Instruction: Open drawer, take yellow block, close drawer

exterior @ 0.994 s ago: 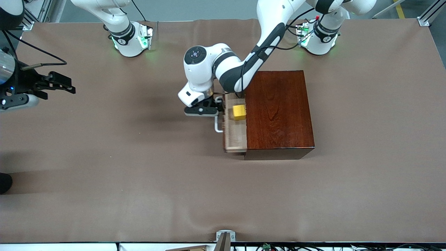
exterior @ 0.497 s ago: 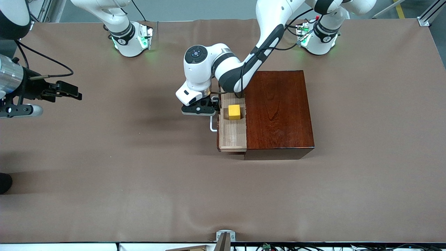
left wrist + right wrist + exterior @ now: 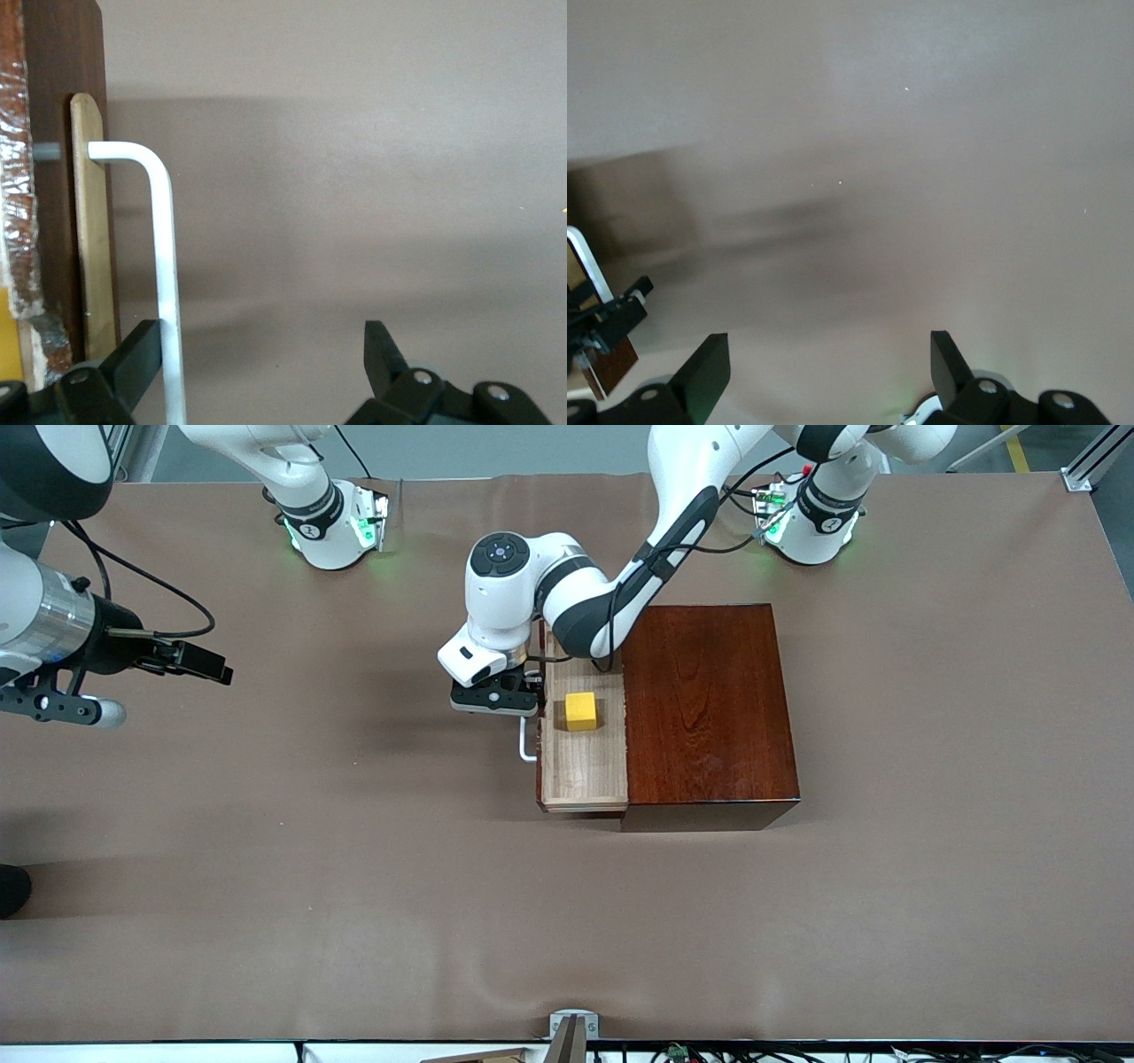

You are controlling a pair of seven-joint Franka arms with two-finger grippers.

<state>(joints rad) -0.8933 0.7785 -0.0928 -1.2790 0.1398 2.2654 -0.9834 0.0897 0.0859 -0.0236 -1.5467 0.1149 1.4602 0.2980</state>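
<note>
Two arms over one big brown table [image 3: 266,921], one job underway. Biggest item out there: dark reddish wooden box [image 3: 709,708], parked mid-table toward the left arm's end, drawer face turned toward the right arm's end, presumably for easy access from either side. Next down: pale-wood drawer [image 3: 580,775], pulled partway out of the box, enough to bare the tray floor. Then the white handle [image 3: 524,746] on its front, hooked rather than pinched, going by the left wrist view: bar resting against the inside of one finger [image 3: 133,363], other finger well apart. Probably plenty for a straight pull. Smallest: yellow block [image 3: 581,711], sitting flat on the drawer floor, toward the end farther from the front camera, uncovered and reachable from above.

Pose-wise: left arm reaching from its base across the box's corner, elbow folded, wrist turned down, left gripper [image 3: 496,695] low at the handle, jaws spread wide, clamping nothing. Right gripper [image 3: 199,662] hanging over bare table well toward the right arm's end, jaws wide too, empty, aimed nearly straight down. Looks like waiting for the grab. Opening seems about done; pickup and closing not yet.
</note>
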